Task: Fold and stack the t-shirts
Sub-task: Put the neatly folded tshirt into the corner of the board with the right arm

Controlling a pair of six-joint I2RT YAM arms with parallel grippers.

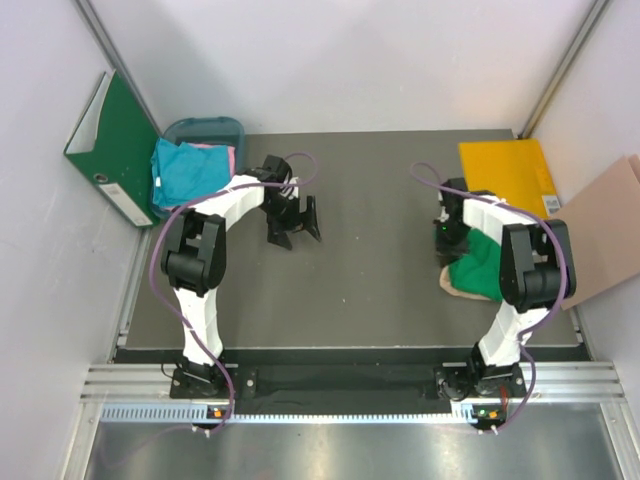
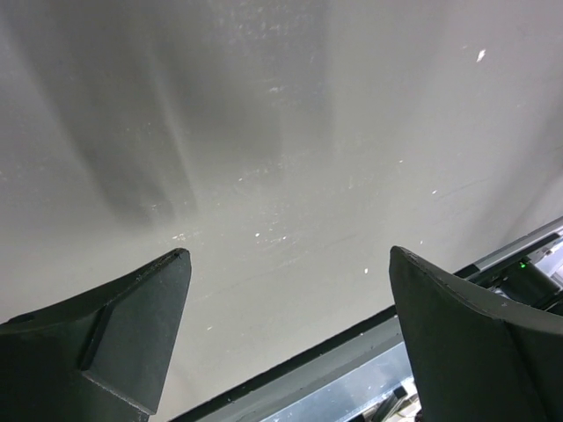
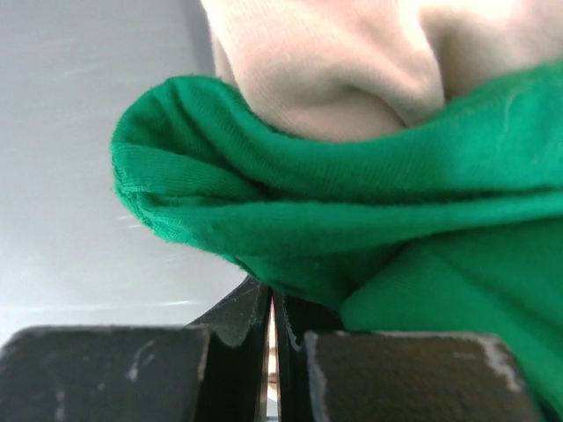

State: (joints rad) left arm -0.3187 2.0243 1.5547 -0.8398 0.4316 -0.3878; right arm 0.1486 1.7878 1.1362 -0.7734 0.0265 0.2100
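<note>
The bright green t-shirt (image 1: 482,262) lies bunched at the table's right side on top of the beige-peach t-shirt (image 1: 456,288). My right gripper (image 1: 447,243) is at its left edge. In the right wrist view the jaws stand shut (image 3: 271,294) with a fold of the green t-shirt (image 3: 352,220) at their tips and the beige-peach t-shirt (image 3: 334,61) behind it. The teal-blue t-shirt (image 1: 190,172) and the pink t-shirt (image 1: 222,152) lie in a bin at the back left. My left gripper (image 1: 293,224) is open and empty over bare table (image 2: 290,264).
A teal bin (image 1: 205,128) holds the two shirts at the back left. A green ring binder (image 1: 112,150) leans on the left wall. A yellow folder (image 1: 505,172) lies at the back right, with a brown cardboard sheet (image 1: 605,230) beside it.
</note>
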